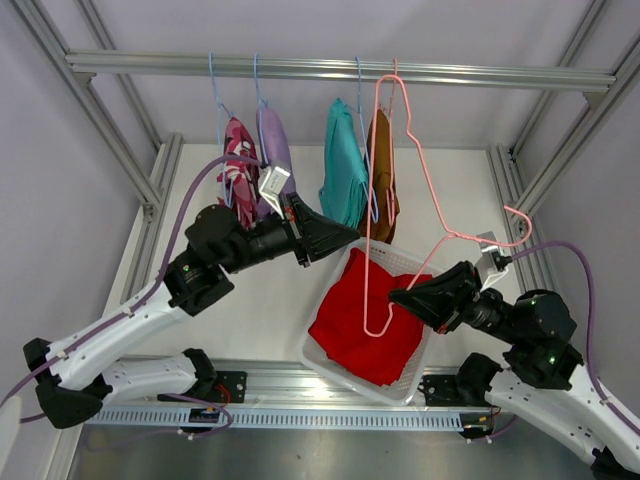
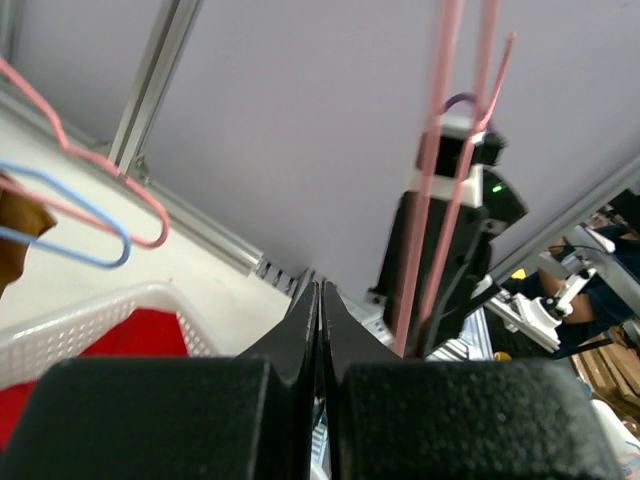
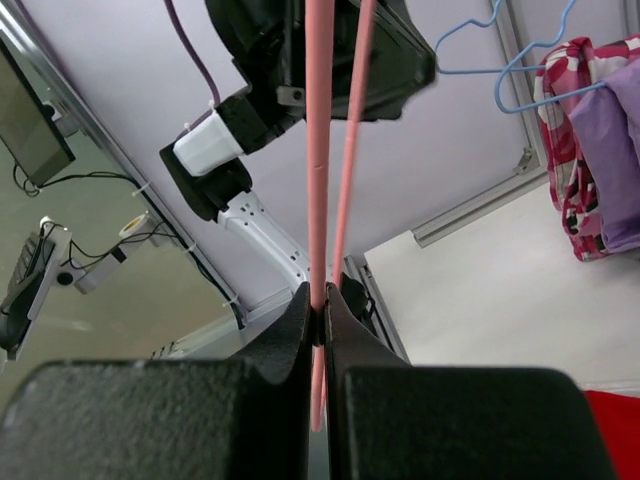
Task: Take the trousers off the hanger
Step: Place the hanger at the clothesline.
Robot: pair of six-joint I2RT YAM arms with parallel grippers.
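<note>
An empty pink hanger (image 1: 378, 95) is held tilted off the rail, its lower end over the red trousers (image 1: 365, 318) lying in the white basket (image 1: 322, 352). My right gripper (image 1: 393, 296) is shut on the hanger's pink wire (image 3: 318, 180), which passes between the fingertips (image 3: 318, 300). My left gripper (image 1: 355, 238) is shut on nothing, beside the teal trousers (image 1: 345, 175) and just left of the pink wires (image 2: 440, 180). Camouflage (image 1: 238, 150), lilac (image 1: 274, 148) and teal trousers (image 1: 381, 175) hang on blue hangers, the rust-brown ones on a pink hanger.
The metal rail (image 1: 340, 70) runs across the back between frame posts. The basket (image 2: 100, 310) with the red cloth (image 2: 130, 338) lies below my left gripper (image 2: 319, 290). A blue hanger loop (image 2: 70, 225) is at the left. Camouflage cloth (image 3: 565, 150) shows at the right.
</note>
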